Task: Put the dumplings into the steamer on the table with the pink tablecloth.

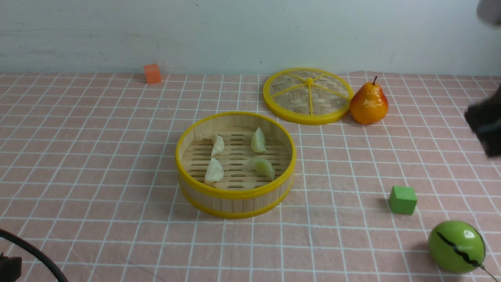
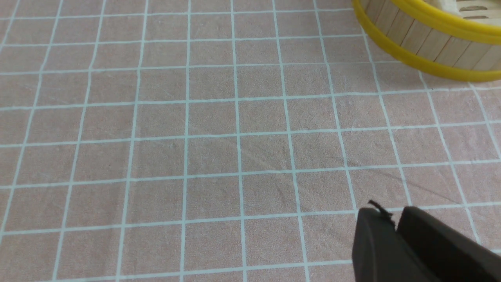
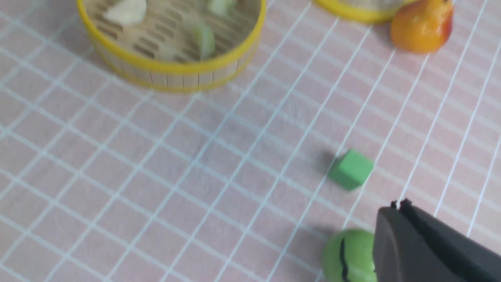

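Note:
The steamer [image 1: 235,196] stands in the middle of the table on the pink tablecloth [image 1: 98,156]. Inside it lie the dumplings: two cream-white ones [image 1: 217,145] [image 1: 214,171] and two pale green ones [image 1: 258,140] [image 1: 262,166]. My left gripper [image 2: 393,219] hangs shut and empty over bare cloth, short of the steamer's wall [image 2: 430,51]. My right gripper [image 3: 399,207] is shut on nothing, high above the table's near right part. In the front view only a dark blurred piece of the right arm [image 1: 485,125] shows at the right edge.
The flat woven lid [image 1: 308,95] lies behind the steamer with a pear [image 1: 369,103] next to it. A green cube [image 1: 402,199] and a green striped ball-like fruit [image 1: 456,246] sit at the near right. An orange cube [image 1: 152,73] is at the far left.

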Action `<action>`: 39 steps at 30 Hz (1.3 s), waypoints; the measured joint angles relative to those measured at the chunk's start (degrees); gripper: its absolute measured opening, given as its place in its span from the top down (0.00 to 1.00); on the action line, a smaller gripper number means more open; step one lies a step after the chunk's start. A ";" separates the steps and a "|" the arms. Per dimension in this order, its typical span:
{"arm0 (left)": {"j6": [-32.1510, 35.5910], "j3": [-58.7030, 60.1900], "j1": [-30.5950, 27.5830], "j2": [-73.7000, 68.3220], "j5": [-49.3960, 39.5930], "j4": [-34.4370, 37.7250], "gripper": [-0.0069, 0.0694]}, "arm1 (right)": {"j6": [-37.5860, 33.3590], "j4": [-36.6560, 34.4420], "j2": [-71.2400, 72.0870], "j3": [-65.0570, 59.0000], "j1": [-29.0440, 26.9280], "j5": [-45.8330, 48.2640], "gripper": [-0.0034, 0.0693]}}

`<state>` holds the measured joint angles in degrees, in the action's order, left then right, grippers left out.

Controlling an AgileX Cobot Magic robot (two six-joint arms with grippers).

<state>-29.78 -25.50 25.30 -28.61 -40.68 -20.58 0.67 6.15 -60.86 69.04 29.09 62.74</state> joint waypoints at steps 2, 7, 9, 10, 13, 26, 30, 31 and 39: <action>0.00 0.00 0.00 0.00 0.00 0.00 0.79 | 0.05 -0.05 1.36 -5.97 0.00 -0.26 0.98; 0.00 0.00 0.00 0.00 0.00 0.00 0.79 | 0.08 -0.05 2.02 -16.98 0.00 -0.20 0.98; 0.00 0.00 0.00 0.00 0.00 0.00 0.79 | 0.08 -0.05 2.02 -21.42 0.00 -0.20 0.98; 0.00 0.00 0.00 0.00 0.00 0.00 0.79 | 0.08 -0.05 2.02 -22.10 0.00 -0.20 0.98; 0.00 0.00 0.00 0.00 -0.05 0.00 0.78 | 0.27 0.11 2.45 -26.50 0.16 -0.70 0.98; 0.00 0.00 0.00 0.00 -0.05 -0.27 0.77 | 0.29 2.64 34.45 -33.93 -2.52 -9.99 0.97; 0.00 0.00 0.00 0.00 -0.05 -0.27 0.77 | 0.36 2.15 47.19 -47.76 -10.43 -26.84 0.96; 0.00 0.00 0.00 0.00 -0.05 -0.27 0.77 | 0.41 1.90 49.71 -51.66 -12.56 -32.62 0.96; 0.00 0.00 0.00 0.00 -0.05 -0.27 0.76 | 3.07 0.44 61.16 -70.35 -24.66 -53.31 0.96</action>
<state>-29.78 -25.50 25.30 -28.61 -40.73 -20.85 3.74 6.58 0.30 -1.31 4.43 9.43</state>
